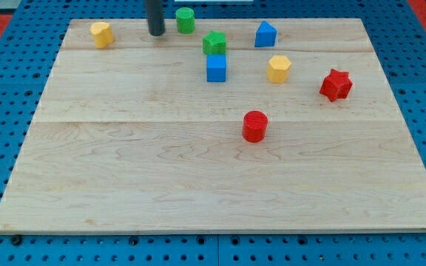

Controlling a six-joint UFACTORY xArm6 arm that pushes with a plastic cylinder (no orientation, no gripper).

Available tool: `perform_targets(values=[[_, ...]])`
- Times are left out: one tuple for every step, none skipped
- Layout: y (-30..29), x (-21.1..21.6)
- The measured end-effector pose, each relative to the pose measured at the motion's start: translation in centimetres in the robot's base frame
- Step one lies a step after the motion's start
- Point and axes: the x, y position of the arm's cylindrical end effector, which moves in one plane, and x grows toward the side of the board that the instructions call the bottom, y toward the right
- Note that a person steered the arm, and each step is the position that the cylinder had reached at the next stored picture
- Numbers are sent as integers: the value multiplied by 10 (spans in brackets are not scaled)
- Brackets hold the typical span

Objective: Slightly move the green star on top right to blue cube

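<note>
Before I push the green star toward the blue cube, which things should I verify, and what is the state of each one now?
1. My tip in view: ok, near the view's top.
2. Tip touching green star: not ok, it stands apart, to the star's left.
3. Green cylinder close beside the tip's right: not ok, it could be bumped.
4. Star already near blue cube: ok, just above it; contact cannot tell.
5. Blue house-shaped block away from the star: ok.

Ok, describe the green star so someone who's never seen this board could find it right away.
Look at the wooden board, along its top edge near the middle. The green star sits just above the blue cube, to the right of my tip. Unlike the green cylinder nearby, it has a notched outline.
</note>
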Motion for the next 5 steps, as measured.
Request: perform_targets(values=[[7, -22], [7, -22], [49, -6], [105, 65], [103, 62]])
